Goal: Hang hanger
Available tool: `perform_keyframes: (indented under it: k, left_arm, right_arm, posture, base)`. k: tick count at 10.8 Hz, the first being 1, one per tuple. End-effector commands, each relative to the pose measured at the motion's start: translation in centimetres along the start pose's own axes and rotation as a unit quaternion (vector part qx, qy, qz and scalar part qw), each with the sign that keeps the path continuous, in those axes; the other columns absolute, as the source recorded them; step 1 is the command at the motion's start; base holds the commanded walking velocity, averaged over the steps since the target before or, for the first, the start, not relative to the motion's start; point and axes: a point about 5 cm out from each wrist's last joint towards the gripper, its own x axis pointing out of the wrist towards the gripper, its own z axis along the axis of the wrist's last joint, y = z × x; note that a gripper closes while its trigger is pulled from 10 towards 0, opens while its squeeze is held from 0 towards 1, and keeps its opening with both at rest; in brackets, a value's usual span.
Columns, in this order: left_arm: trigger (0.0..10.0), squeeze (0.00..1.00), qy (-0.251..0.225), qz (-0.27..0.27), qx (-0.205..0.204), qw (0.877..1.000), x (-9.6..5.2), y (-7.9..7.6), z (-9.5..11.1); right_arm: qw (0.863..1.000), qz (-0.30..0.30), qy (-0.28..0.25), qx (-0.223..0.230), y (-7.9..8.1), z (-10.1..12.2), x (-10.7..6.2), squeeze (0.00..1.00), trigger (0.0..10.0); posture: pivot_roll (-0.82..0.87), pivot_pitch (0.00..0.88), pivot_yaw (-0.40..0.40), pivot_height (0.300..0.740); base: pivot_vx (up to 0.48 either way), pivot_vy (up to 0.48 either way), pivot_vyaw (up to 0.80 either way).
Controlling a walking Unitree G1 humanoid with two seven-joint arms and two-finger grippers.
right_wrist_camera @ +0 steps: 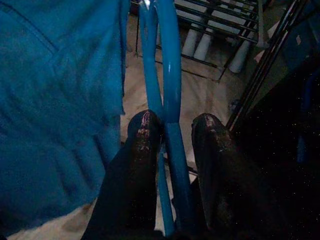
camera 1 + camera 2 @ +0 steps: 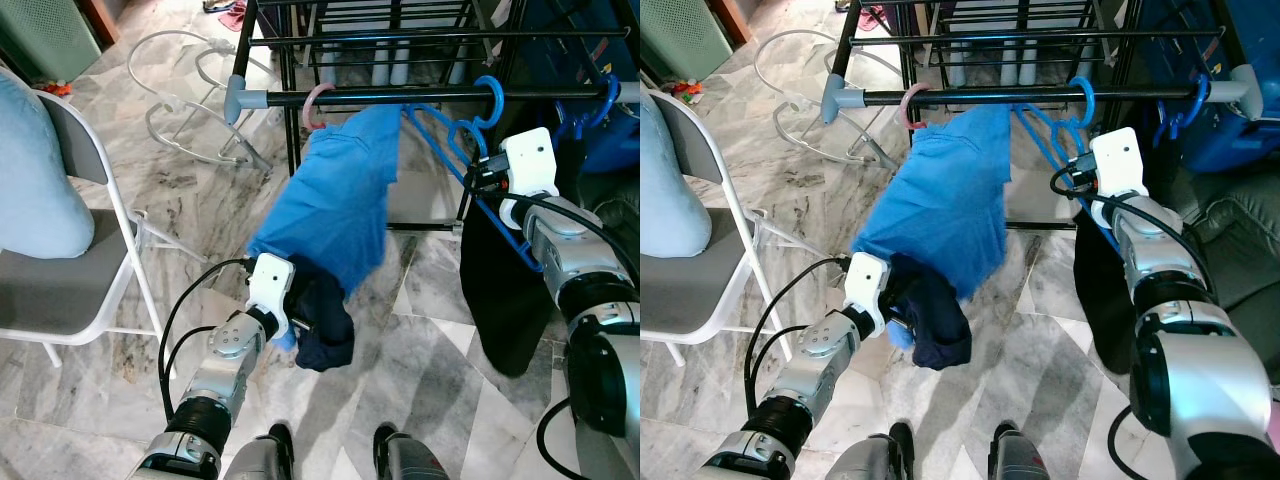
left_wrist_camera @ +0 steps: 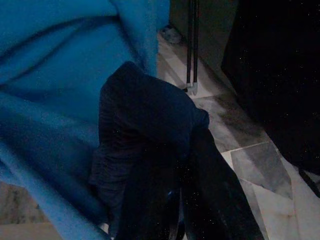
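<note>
Fingers of the right gripper [image 1: 172, 135] stand open around the blue hanger [image 1: 167, 75], its hook over the rack rail [image 2: 400, 97]. The left gripper [image 2: 297, 330] clutches a dark cloth beside the blue shirt. Hanging looks nearly done; drawing back likely follows.

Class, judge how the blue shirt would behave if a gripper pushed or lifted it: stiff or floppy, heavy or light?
The blue shirt probably is floppy: it drapes in folds from the rail. It likely yields to a push, bunching where pressed. It seems light, sagging little on the pink hanger.
</note>
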Motion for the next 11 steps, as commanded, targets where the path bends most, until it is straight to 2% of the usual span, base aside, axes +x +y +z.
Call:
perform_keyframes:
  k: [1, 8, 11]
  left_arm:
    - [10.0, 0.00, 0.011, 0.003, 0.002, 1.000, -0.2, 0.1, -0.5]
    - [10.0, 0.00, 0.017, 0.001, 0.008, 1.000, 0.0, 0.1, -0.4]
    - [10.0, 0.00, 0.014, 0.009, 0.020, 1.000, 0.1, 0.2, -0.3]
  right_arm:
    - [1.000, 0.005, -0.002, 0.001, 0.0, 0.4, 0.1, 0.00, 0.1]
    - [1.000, 0.002, -0.003, 0.008, -0.4, 0.6, 0.1, 0.00, 0.0]
    - [0.996, -0.024, -0.080, 0.023, -0.6, 2.2, -0.1, 0.00, 0.0]
  posture:
    - [-0.06, 0.239, 0.067, 0.740]
    - [-0.06, 0.233, 0.073, 0.740]
    - [-0.06, 0.221, 0.078, 0.740]
  base:
    - [0.000, 0.000, 0.00]
    - [0.000, 0.000, 0.00]
    - [0.000, 0.000, 0.00]
